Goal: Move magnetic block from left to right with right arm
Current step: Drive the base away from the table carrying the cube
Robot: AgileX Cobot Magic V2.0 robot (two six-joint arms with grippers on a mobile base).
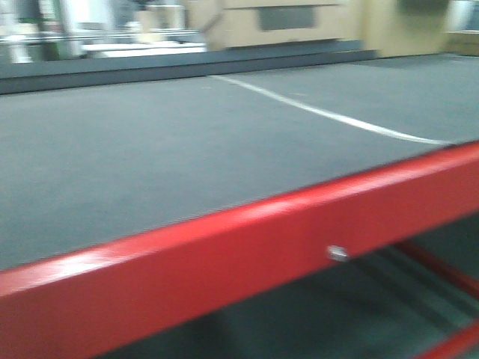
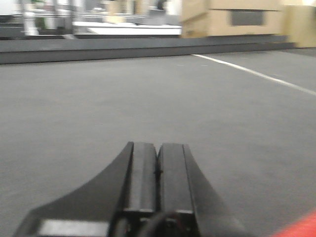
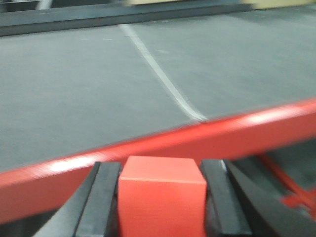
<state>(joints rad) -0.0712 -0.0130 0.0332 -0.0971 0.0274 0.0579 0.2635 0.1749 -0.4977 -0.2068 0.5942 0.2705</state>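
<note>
Two black fingers (image 3: 101,202) of the right jaws clamp the magnetic block (image 3: 162,195) between them, parted only by the cube's width. Block and jaws hang just outside the red edge rail (image 3: 148,143) of the grey table (image 3: 64,84), near its white line (image 3: 158,74). Left jaws are pressed together, holding nothing, low over the table.

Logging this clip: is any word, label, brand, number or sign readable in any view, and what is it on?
No text can be read in any view.
Pale strip on the left gripper body: possibly a label, too blurred to read.
Dark rectangle on the cardboard box: blurred, no letters legible.
The magnetic block: plain faces, no marks.
The red rail: no lettering.
</note>
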